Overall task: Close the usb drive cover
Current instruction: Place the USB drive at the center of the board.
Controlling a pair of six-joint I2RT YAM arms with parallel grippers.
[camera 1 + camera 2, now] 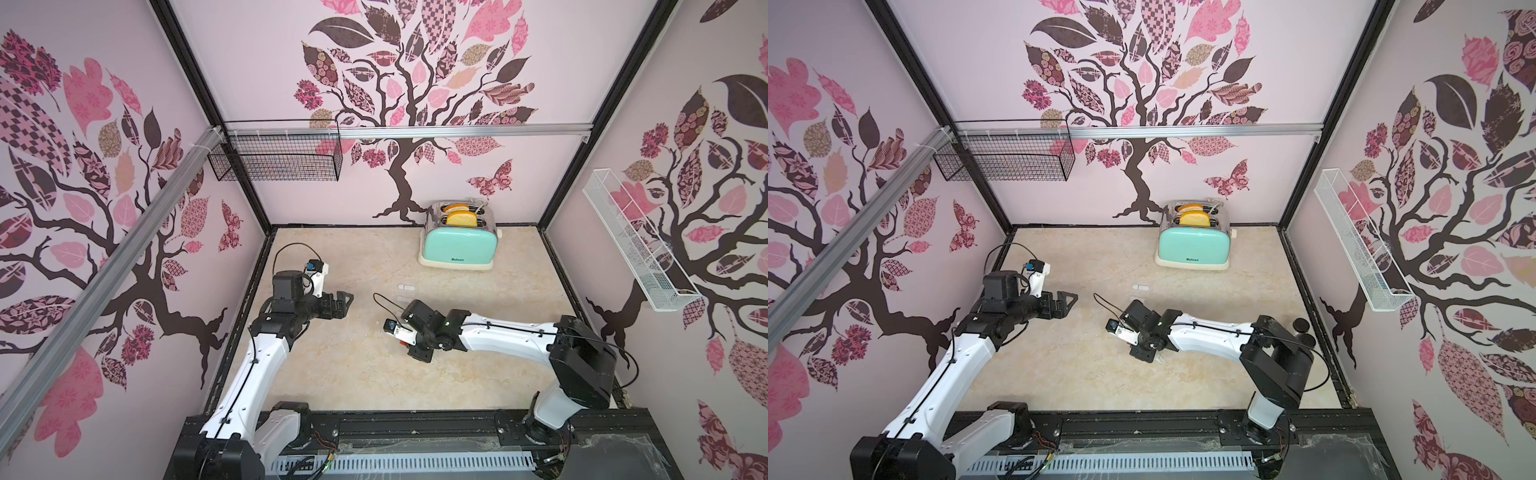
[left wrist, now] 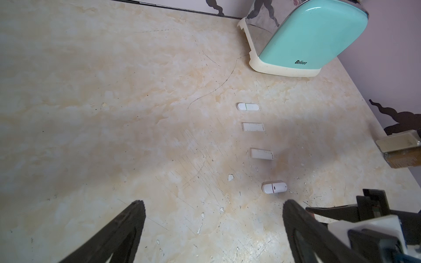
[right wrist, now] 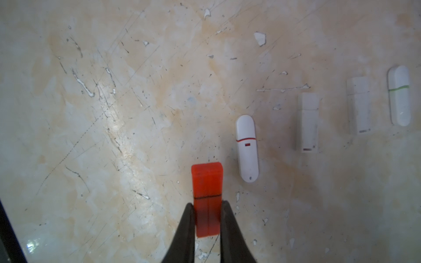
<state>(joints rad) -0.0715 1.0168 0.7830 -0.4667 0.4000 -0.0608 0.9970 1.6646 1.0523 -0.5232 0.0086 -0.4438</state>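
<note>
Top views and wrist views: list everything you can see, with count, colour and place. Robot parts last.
red USB drive: one, red, between the right gripper's fingers, beside the row of white drives.
rounded USB drives: two, white, one red-banded and one green-banded, at the ends of that row on the table.
rectangular USB drives: two, white, in the middle of the row.
toaster: one, mint green with a cream base, by the back wall.
toast slices: two, yellow-orange, in the toaster's slots.
black wire basket: one, black, on the back wall.
white wire basket: one, white, on the wall at the robot's right.
table: one, beige marble.
left gripper: one, black, open, holding nothing.
right gripper: one, black, shut on the red USB drive.
</note>
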